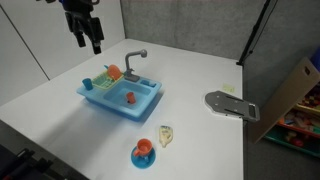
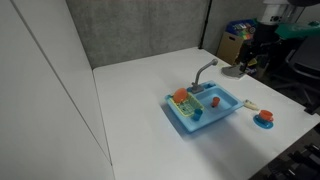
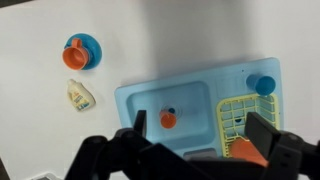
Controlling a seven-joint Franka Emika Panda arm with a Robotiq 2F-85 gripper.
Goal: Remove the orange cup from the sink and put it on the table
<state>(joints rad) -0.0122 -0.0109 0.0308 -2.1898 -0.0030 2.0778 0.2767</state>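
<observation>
A small orange cup point(image 1: 129, 98) stands in the basin of the blue toy sink point(image 1: 140, 110) on the white table. It also shows in the wrist view point(image 3: 168, 119) and in an exterior view point(image 2: 213, 101). My gripper point(image 1: 90, 35) hangs high above the table, over the sink, open and empty. In the wrist view its two fingers point(image 3: 200, 135) are spread wide over the sink point(image 3: 130, 100), with the cup near the left finger. It also shows in an exterior view point(image 2: 262, 50).
A second orange cup on a blue saucer point(image 1: 144, 150) and a cream object point(image 1: 166, 136) lie in front of the sink. The sink's yellow rack holds an orange item point(image 3: 245, 150); a blue cup point(image 3: 262, 84) sits beside it. A grey faucet point(image 1: 135, 60) rises behind. A grey plate point(image 1: 230, 104) lies near the table edge.
</observation>
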